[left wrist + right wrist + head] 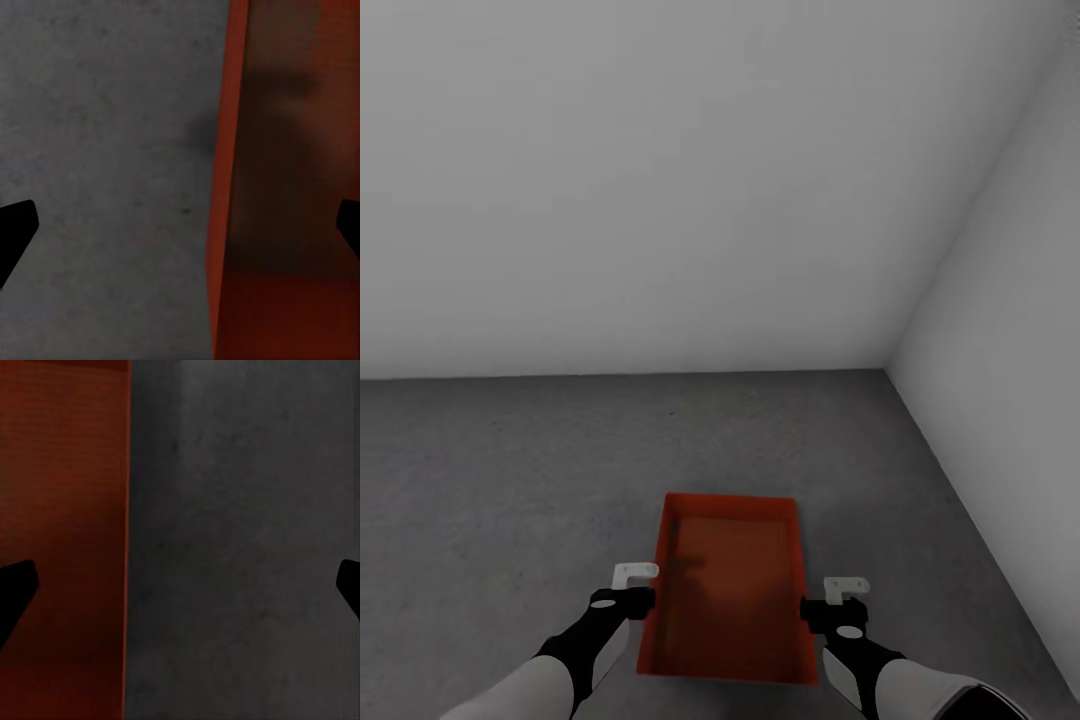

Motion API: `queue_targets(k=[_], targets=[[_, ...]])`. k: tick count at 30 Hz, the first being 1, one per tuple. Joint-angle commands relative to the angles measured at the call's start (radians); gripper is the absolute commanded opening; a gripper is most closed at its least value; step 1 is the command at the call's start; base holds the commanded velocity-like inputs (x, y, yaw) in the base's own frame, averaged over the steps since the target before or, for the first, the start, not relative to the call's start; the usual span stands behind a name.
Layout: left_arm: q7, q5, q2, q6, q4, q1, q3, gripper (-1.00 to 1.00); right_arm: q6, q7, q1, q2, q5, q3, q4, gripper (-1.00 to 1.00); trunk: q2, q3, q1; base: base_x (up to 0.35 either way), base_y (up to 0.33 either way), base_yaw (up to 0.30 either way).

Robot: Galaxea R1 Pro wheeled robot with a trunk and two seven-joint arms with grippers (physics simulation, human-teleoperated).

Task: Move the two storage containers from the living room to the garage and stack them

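In the left wrist view the left gripper point(180, 229) has its jaws spread wide: one dark fingertip point(15, 229) sits over bare concrete and the other point(349, 229) over the inside of the storage container point(292, 187). The bin's long wall runs between the two tips, straddled with open space on either side, so nothing is clamped.

The right wrist view gives the mirror case. The right gripper point(180, 589) is also wide open, one fingertip point(15, 589) above the container's point(64, 510) red-orange, finely ribbed interior and the other point(349, 585) above the grey floor point(240, 540), with the opposite long wall between them, ungripped.

From the head view, the left gripper point(632, 590) sits at the bin's left rim and the right gripper point(838, 600) at its right rim, both near the end closer to the robot, with black wrists and white forearms leading back toward the lower edge.

The container point(728, 590) is an open-top rectangular bin lying with its long axis pointing away from the robot. Whether it rests flat on the floor point(510, 470) cannot be told for certain. The floor is dark grey, speckled concrete.

Beyond it rises a plain white-grey back wall point(660, 180), meeting a side wall point(1010, 300) in a corner on the robot's right.
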Motion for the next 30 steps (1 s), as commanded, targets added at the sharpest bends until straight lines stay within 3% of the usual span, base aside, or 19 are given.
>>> queue_targets(k=[1, 30], targets=[[0.004, 0.003, 0.0, 0.006, -0.002, 0.0, -0.003, 1.0, -0.003, -0.002, 0.0, 0.0, -0.009, 0.008, 0.001, 1.0, 0.007, 0.004, -0.004, 0.0, 0.0, 0.0], [0.006, 0.003, -0.001, 0.006, -0.002, 0.0, -0.003, 1.0, -0.003, -0.004, 0.0, -0.001, -0.009, 0.008, 0.001, 1.0, 0.21, 0.14, -0.115, 0.0, 0.0, 0.0]])
